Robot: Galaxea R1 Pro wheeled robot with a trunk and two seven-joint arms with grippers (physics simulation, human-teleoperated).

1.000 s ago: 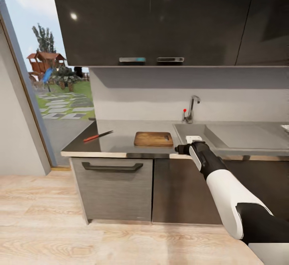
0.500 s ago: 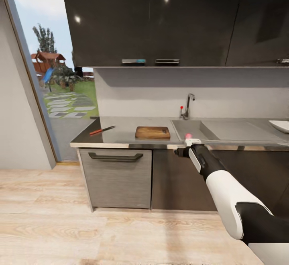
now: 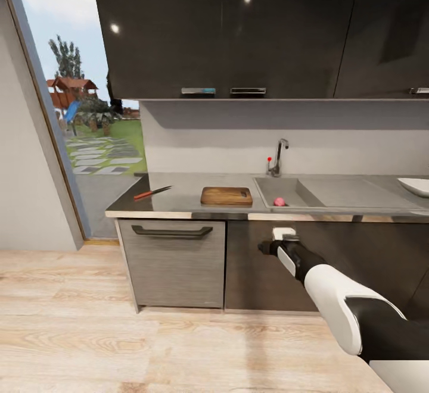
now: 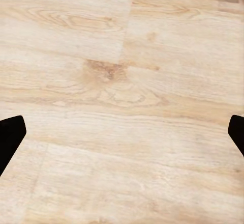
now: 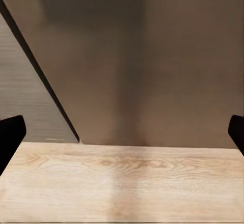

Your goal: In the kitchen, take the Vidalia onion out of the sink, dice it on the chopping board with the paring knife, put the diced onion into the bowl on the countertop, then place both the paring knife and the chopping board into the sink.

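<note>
The small pinkish-red onion sits in the steel sink; the right tool, fingers apart and empty, hangs below the grey worktop, likely awaiting approach.

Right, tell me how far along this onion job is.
Nothing looks finished. The small pinkish-red Vidalia onion sits in the stainless-steel sink. The brown wooden chopping board lies bare on the grey countertop, the red-handled paring knife beside it. The right gripper hangs open and empty below the counter edge. Fetching, dicing, filling the white bowl and clearing up remain.
</note>
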